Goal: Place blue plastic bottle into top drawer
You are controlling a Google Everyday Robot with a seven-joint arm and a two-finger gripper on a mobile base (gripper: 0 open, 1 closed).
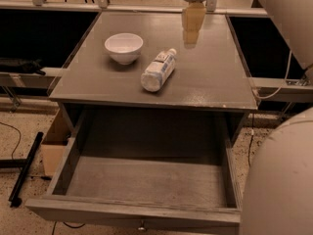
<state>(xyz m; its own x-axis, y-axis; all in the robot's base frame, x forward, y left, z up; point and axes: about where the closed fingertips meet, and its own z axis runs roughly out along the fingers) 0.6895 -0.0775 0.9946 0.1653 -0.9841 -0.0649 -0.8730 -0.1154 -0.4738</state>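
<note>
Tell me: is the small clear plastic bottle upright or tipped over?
Tipped: the clear plastic bottle lies lengthwise on the grey table, beside the white bowl. The gripper hangs over the table's far side.

Table [215, 77]: white bowl [123, 47], blue plastic bottle [158, 70]; gripper [193, 19] over back.

bottle [158, 71] right of bowl [124, 47], hand [192, 27] behind, drawer [132, 212] below
</note>
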